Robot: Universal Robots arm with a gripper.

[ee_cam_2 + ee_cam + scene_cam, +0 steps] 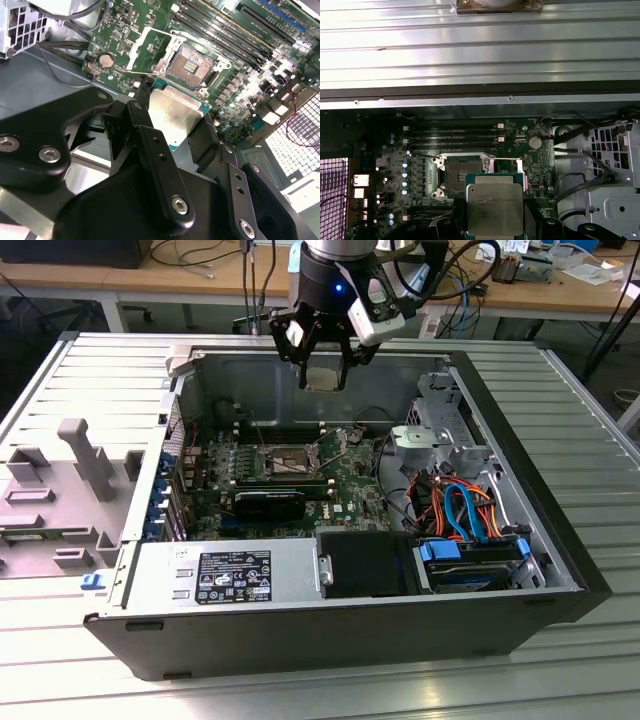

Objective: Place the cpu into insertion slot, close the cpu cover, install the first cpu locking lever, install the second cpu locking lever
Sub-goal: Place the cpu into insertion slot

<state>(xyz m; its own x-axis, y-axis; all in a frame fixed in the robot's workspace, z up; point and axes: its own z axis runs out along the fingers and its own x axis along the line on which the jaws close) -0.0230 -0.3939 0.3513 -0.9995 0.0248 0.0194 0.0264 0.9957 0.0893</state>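
Ribbed metal table (585, 410) carries an open case (300, 635). Above it, the gripper (323, 368) clamps the cpu (495, 207) by its edges over the bare slot (457, 175). The cover (142, 50) stands open beside the slot, with cables (465, 510) at the exterior view's right.

- First wrist view, and there's the cpu (495, 207): several rows of faint engraved print across its silver top, too fine to read.
- Over to the exterior view: a black sticker (233, 576) on the silver power supply box (160, 585), packed with white lines and small symbols, none of them legible.
- Just above that, a small white sticker (183, 553) on the same box; its print can't be made out.
- A white mark (329, 512) sits on the green circuit board (352, 492), too small to read.
- Second wrist view: tiny white lettering dotted over the board, all unreadable.
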